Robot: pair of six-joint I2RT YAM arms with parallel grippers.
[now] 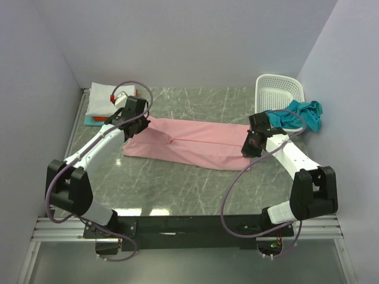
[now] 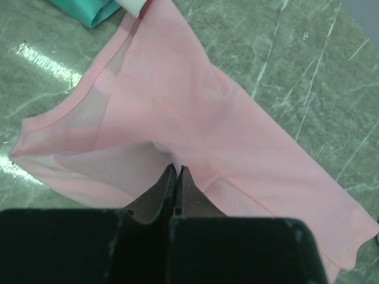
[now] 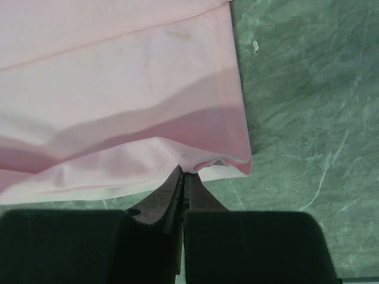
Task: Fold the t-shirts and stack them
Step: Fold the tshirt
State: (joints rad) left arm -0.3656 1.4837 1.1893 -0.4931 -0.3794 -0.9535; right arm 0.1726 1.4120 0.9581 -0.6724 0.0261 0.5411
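Observation:
The pink t-shirt lies stretched in a long band across the middle of the table. My left gripper is shut on its left end; the left wrist view shows the closed tips pinching the pink cloth. My right gripper is shut on the right end; in the right wrist view the tips grip a folded edge of the pink cloth, lifted slightly off the table. A white folded t-shirt lies at the back left on teal cloth, with a bit of orange-red in between.
A white lattice basket stands at the back right, with a crumpled teal garment hanging over its right side. Walls close in the table on the left, back and right. The teal cloth of the stack shows at the top of the left wrist view.

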